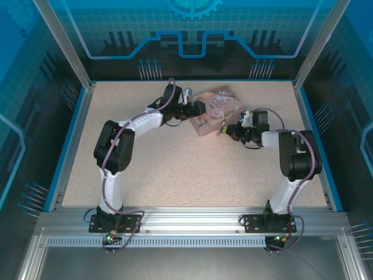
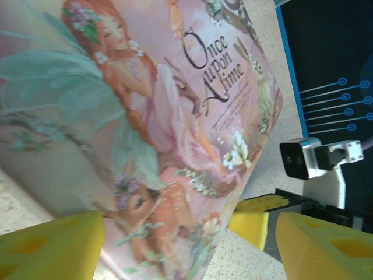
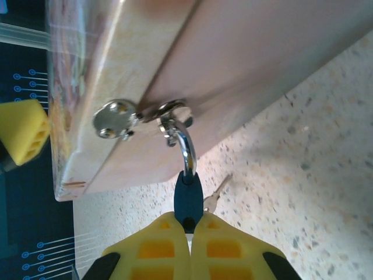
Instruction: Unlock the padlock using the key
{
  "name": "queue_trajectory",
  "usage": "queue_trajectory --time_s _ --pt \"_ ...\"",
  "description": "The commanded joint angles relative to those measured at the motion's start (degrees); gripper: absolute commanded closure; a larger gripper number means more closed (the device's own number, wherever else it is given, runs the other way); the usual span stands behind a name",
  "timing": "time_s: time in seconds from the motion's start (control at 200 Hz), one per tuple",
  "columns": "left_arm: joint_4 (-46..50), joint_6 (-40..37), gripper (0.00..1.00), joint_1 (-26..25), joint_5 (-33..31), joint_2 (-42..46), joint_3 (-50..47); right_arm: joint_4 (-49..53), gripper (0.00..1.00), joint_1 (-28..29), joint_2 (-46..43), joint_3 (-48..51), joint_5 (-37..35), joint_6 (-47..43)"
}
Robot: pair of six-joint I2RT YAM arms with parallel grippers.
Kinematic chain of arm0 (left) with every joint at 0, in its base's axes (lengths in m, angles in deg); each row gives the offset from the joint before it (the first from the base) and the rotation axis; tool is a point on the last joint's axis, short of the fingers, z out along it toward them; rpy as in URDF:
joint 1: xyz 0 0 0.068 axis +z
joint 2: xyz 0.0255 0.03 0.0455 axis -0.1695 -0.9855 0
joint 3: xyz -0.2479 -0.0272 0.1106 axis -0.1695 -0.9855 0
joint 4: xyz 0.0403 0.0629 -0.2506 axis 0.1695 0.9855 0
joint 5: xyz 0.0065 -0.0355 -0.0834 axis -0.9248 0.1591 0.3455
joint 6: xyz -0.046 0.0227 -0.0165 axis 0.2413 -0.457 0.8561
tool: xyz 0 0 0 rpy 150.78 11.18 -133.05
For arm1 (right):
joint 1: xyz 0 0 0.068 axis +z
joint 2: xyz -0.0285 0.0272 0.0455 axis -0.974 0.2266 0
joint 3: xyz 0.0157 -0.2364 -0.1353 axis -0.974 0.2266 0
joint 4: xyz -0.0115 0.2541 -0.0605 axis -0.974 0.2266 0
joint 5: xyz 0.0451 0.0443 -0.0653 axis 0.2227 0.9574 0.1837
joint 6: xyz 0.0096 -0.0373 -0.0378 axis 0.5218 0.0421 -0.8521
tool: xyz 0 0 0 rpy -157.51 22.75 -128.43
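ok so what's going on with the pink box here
Two robot arms are working on a pink box, which is fastened by a small blue padlock. The right gripper is shut on the padlock's body, its shackle hooked through the box's hasp. The key sits just beside the padlock, not visibly in a gripper. The left gripper is open, its fingers above the box's lid.

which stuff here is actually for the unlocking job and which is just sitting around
For the job: padlock, gripped by the shut right claw; key, close beside it.
Just there: pink box, whose hasp carries the padlock; left claw, open at the box's corner.
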Motion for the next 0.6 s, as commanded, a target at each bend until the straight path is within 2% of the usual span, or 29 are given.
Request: queue_trajectory --time_s 0.0,0.28,0.595 --pt "1.43 -0.03 0.22 -3.62 2.13 -1.80 5.24 1.13 1.00 0.24 -1.27 1.69 2.16 -1.28" --pt "3.09 -0.50 0.21 -6.69 2.56 -7.29 10.61 2.42 0.99 -0.39 -1.39 0.65 2.21 -2.93" --pt "3.68 -1.07 0.22 -6.18 0.62 -9.37 5.04 -1.46 0.99 -2.95 -2.34 1.20 2.32 -1.14"
